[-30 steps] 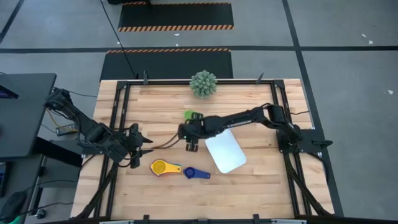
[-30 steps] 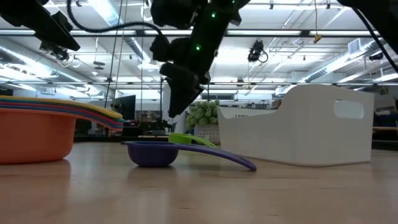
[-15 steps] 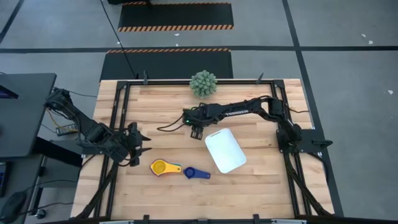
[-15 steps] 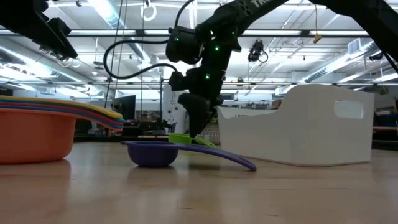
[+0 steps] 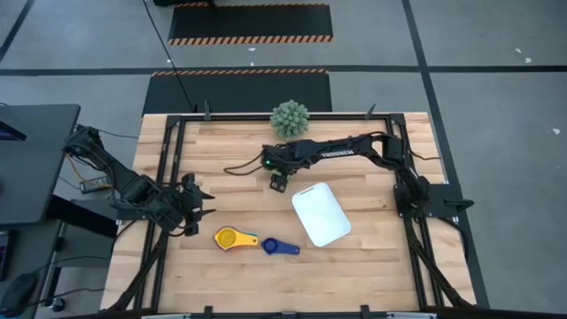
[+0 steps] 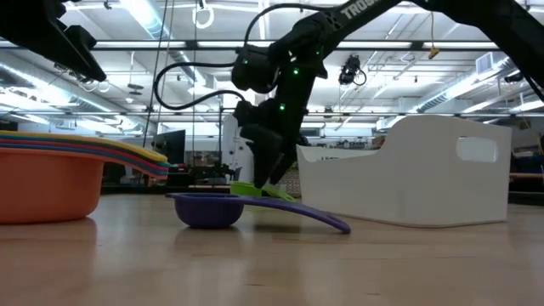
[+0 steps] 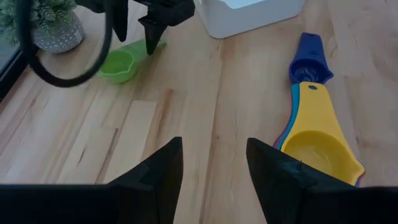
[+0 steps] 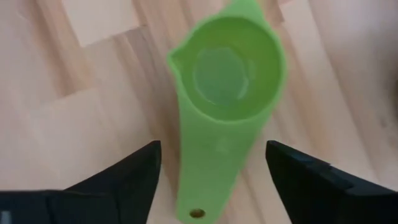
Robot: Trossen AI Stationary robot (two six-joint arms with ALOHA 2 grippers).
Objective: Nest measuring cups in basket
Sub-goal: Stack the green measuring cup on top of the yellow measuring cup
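A green measuring cup [image 8: 225,78] lies on the wood, bowl up, with its flat handle [image 8: 202,186] pointing back at my right wrist. My right gripper [image 8: 211,155] is open just above it, one finger on each side of the handle, touching nothing; the left wrist view shows it over the green cup [image 7: 118,65]. A nested stack with a yellow cup on top [image 5: 229,237] and a dark blue cup [image 5: 282,247] sit near the table's front. The white basket [image 5: 321,213] stands right of them. My left gripper [image 7: 214,174] waits open at the table's left.
A green spiky ball plant [image 5: 290,119] in a pot stands at the far edge, just behind the green cup. In the low view the dark blue cup [image 6: 208,208] and the stack [image 6: 51,183] lie in front of the basket [image 6: 425,170]. The dark blue cup lies between basket and stack.
My right gripper has swung from beside the basket toward the table's far edge, turned about, and come down over the green cup's handle. The cups and the basket have stayed where they were.
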